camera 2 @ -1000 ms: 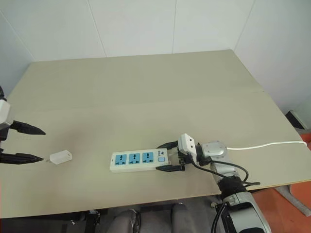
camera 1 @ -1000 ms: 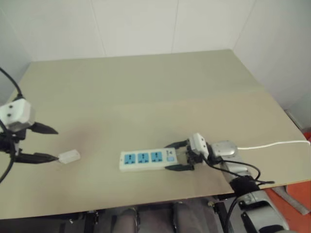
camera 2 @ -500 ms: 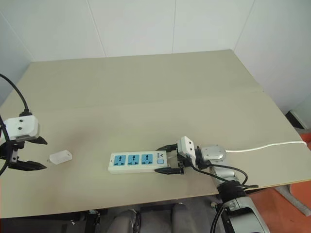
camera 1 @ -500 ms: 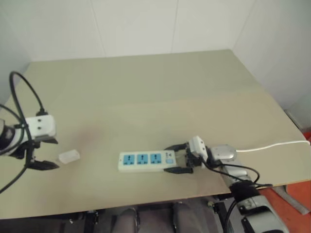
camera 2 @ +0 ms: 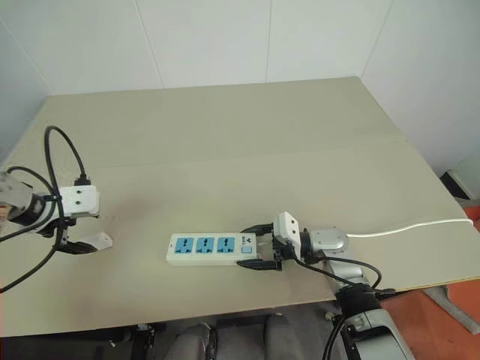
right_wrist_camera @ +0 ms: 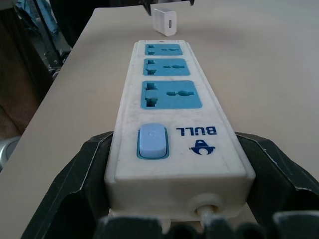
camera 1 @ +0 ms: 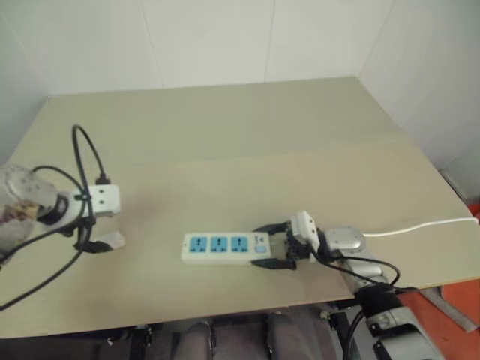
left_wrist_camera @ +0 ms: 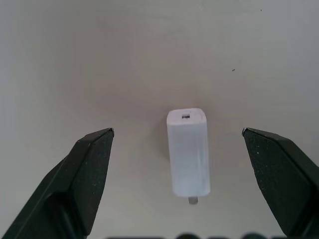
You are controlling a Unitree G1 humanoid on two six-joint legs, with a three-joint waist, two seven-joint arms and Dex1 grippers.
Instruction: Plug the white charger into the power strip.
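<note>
The left hand point(left_wrist_camera: 177, 149) has swung in and dropped over the white charger point(left_wrist_camera: 188, 152), fingers spread wide either side, untouched. The charger lies on the counter point(camera 1: 225, 150), well apart from the power strip point(camera 1: 226, 247), which the right hand point(camera 1: 271, 244) clamps at its switch end. Closing comes next.

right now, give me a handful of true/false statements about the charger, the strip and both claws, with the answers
1. The white charger lies flat on the table, plugged into nothing. True.
2. The left claw is shut on the charger. False: its fingers stand wide open on either side of the charger, not touching it.
3. The right claw grips the power strip at its switch end. True.
4. One blue socket already has a plug in it. False: all three sockets are empty.
5. The charger sits against the strip. False: bare table lies between them.
</note>
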